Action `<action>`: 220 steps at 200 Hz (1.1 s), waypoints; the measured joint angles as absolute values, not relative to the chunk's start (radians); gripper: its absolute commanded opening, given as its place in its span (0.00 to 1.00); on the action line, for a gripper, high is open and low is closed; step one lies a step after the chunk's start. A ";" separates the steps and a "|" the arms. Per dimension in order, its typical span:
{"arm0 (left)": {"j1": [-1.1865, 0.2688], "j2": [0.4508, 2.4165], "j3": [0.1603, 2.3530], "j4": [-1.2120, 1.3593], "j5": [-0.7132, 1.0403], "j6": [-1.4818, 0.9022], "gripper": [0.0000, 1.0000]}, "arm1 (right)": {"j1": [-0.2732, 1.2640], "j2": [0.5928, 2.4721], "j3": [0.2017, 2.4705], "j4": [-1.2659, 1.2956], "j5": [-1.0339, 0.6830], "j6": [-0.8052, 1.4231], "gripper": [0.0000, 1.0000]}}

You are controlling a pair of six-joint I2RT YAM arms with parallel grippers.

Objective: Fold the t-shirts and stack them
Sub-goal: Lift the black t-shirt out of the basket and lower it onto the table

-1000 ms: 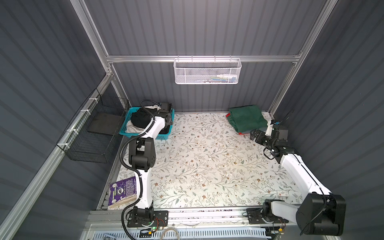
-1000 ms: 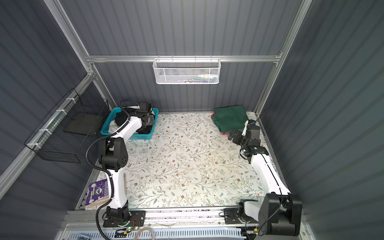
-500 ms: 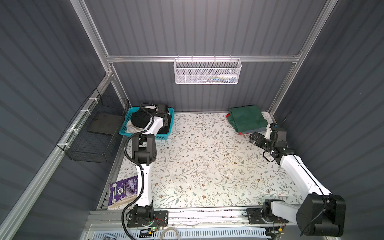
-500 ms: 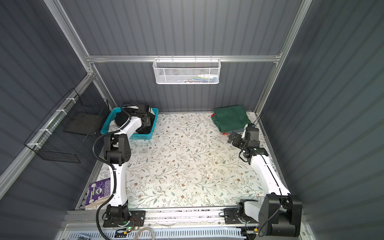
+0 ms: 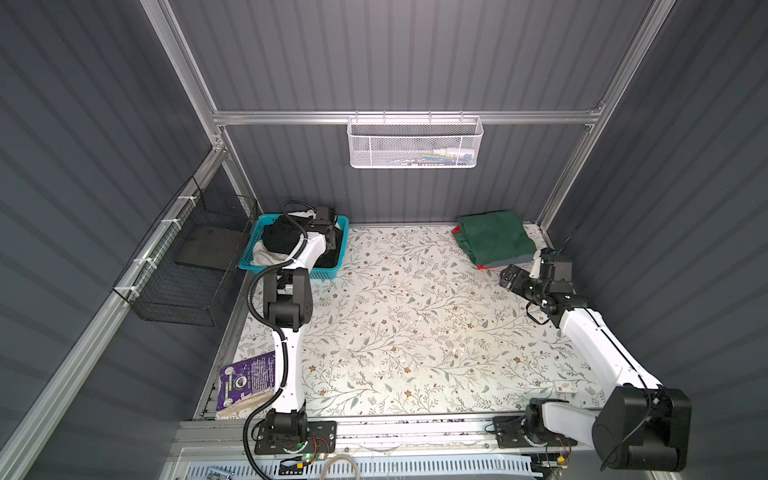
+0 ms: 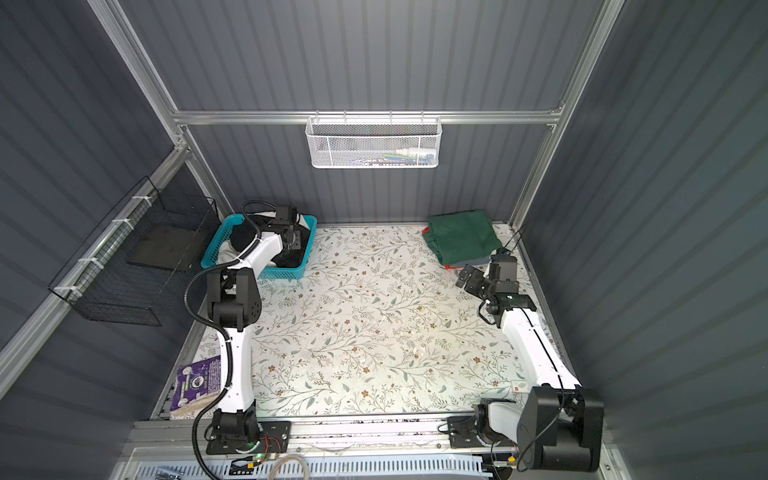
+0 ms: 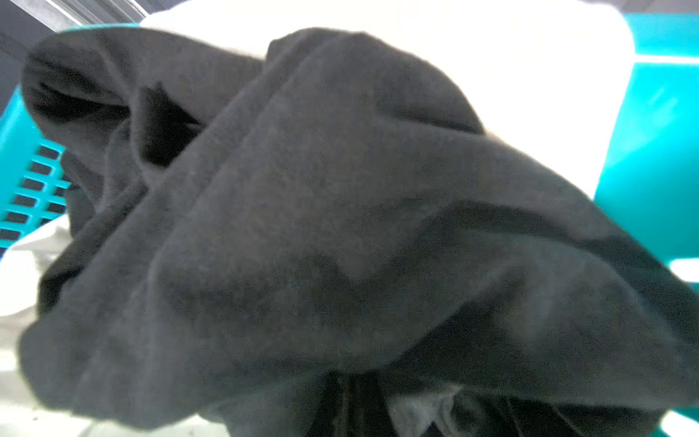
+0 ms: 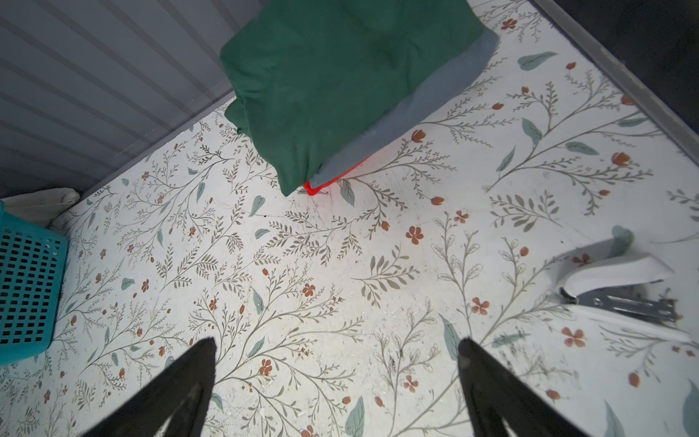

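A turquoise basket (image 5: 291, 272) (image 6: 266, 272) at the table's back left holds a crumpled black t-shirt (image 5: 282, 239) (image 7: 340, 227) on a cream-white t-shirt (image 5: 262, 257) (image 7: 491, 75). My left gripper (image 5: 331, 243) (image 6: 296, 241) (image 7: 350, 382) is down inside the basket, shut on black cloth that bunches round its jaws. A folded stack lies at the back right: dark green t-shirt (image 5: 494, 239) (image 8: 340, 75) on top, grey t-shirt (image 8: 427, 102) under it, red t-shirt (image 8: 314, 187) at the bottom. My right gripper (image 5: 510, 277) (image 6: 467, 277) (image 8: 336, 340) hovers open just in front of the stack, with nothing in it.
A white stapler (image 8: 620, 287) lies by the right wall near my right gripper. A purple book (image 5: 247, 380) sits at the table's front left edge. A black wire basket (image 5: 183, 266) hangs on the left wall and a white mesh basket (image 5: 413, 143) on the back wall.
My left gripper has gone from open to shut inside the basket, on the black cloth. The right gripper has drifted slightly away from the stack and stays open.
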State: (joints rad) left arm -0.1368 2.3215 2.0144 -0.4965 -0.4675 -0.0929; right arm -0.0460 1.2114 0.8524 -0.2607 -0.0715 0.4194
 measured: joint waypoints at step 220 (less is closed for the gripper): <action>-0.748 1.672 2.097 -0.485 -0.586 0.012 0.00 | -0.046 1.024 0.804 -0.262 -0.079 0.450 0.99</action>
State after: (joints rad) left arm -0.7479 1.6722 2.0972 -0.4850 -0.5861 0.0116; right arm -0.0460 1.0241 0.8040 -0.2619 -0.0792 0.4496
